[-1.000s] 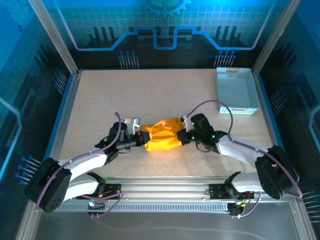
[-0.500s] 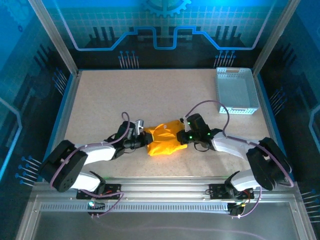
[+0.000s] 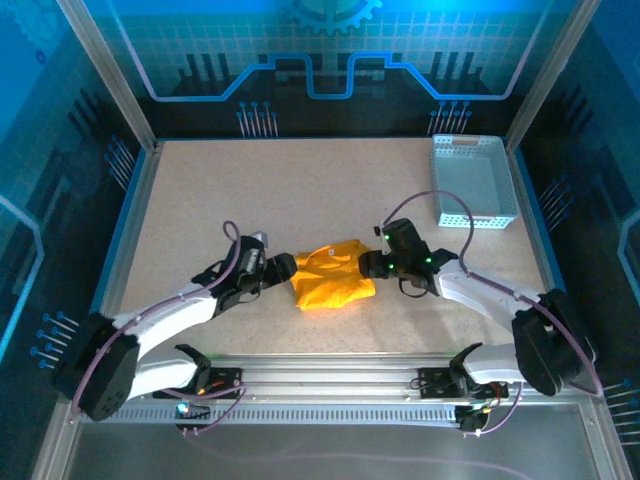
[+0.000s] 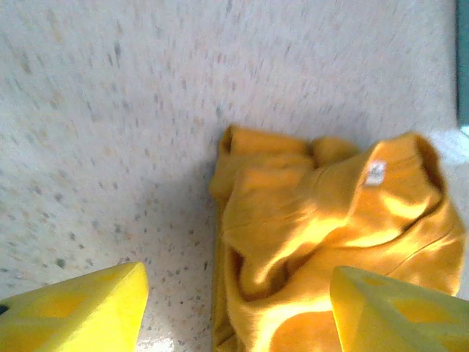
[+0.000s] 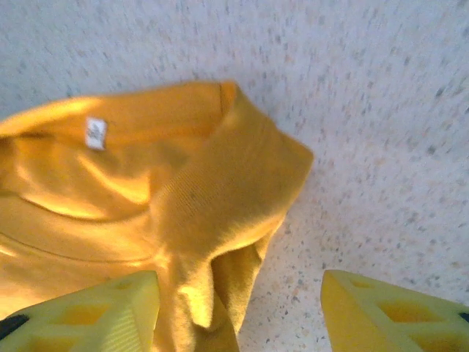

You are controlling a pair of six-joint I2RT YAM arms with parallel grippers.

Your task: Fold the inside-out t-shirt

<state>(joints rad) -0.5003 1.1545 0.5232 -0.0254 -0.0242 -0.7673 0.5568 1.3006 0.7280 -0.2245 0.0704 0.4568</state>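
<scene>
I see the t-shirt (image 3: 332, 276) bunched near the middle of the tabletop (image 3: 300, 190). My left gripper (image 3: 283, 268) sits at its 9 o'clock and my right gripper (image 3: 366, 265) at its 3 o'clock. Both are spread wide, holding nothing.

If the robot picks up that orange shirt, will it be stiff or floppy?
Probably floppy: the t-shirt lies bunched in soft folds. It looks thin, so it would likely sag from wherever it's pinched. Pushed, it might wrinkle on the table rather than slide whole.
</scene>
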